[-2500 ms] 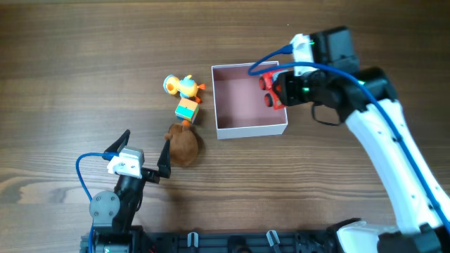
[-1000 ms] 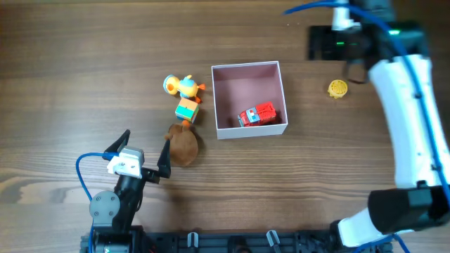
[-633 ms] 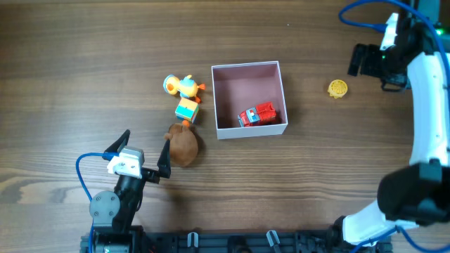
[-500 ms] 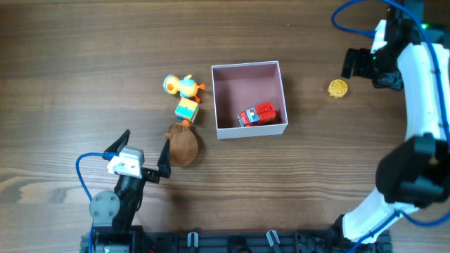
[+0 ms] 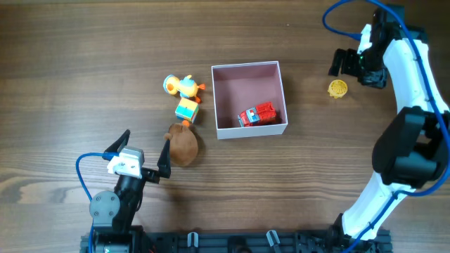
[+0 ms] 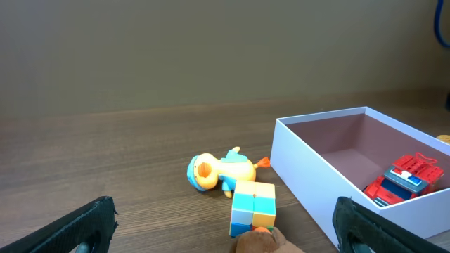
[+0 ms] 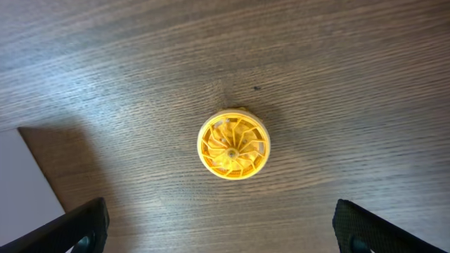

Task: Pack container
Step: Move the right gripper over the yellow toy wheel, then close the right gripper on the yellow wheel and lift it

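The container point(image 5: 246, 84), a white square box with a pink inside, stands mid-table and shows in the left wrist view as container point(image 6: 309, 184). A red toy truck point(image 5: 256, 114) lies in its near right corner, the same truck point(image 6: 402, 180). My right gripper point(image 5: 349, 67) hovers open beside a yellow finned disc point(image 5: 338, 88). In the right wrist view that disc point(image 7: 233, 145) lies ahead of the open gripper point(image 7: 225, 228). My left gripper point(image 5: 144, 154) is open, raised above the table, with a brown plush point(image 5: 184, 146) at its right finger.
A yellow duck point(image 5: 184, 86) and a coloured cube point(image 5: 186, 110) lie left of the container, above the plush. In the left wrist view the duck point(image 6: 218, 171), the cube point(image 6: 252, 207) and the plush top point(image 6: 267, 242) lie ahead of the open left gripper point(image 6: 225, 233).
The right gripper released the red truck into the container, swung away to the right and came back over the yellow disc. The left arm has not moved.
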Tool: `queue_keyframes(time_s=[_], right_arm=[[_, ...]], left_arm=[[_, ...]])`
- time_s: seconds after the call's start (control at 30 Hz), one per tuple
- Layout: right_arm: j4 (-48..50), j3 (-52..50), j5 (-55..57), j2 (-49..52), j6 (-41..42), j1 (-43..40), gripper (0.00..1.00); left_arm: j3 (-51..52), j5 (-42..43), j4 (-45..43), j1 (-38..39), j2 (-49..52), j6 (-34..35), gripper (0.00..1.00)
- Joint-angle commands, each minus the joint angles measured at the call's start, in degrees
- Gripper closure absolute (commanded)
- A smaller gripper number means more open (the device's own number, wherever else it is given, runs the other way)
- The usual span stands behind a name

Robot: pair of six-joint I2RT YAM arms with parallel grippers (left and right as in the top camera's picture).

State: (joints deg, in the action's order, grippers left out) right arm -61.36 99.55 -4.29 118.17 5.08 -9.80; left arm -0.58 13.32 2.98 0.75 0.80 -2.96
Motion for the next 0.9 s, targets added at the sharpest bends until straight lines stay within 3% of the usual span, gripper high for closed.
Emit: queue_keyframes(time_s=[0.0,0.33,0.87], right_arm=[[0.2,0.1,-1.4,3.8,1.3,0.3,0.0],[2.6,0.1,1.1,5.5,4.6,0.4,0.0],[3.1,0.1,5.7,9.5,2.6,1.9,0.0]], left_arm=[[0.3,-0.1,0.2,0.1,-0.4,-0.9,0.0],[0.3,-0.1,0.2,0.1,-0.4,-0.9,0.0],[0.3,-0.1,0.2,0.1,-0.4,-0.9,0.0]])
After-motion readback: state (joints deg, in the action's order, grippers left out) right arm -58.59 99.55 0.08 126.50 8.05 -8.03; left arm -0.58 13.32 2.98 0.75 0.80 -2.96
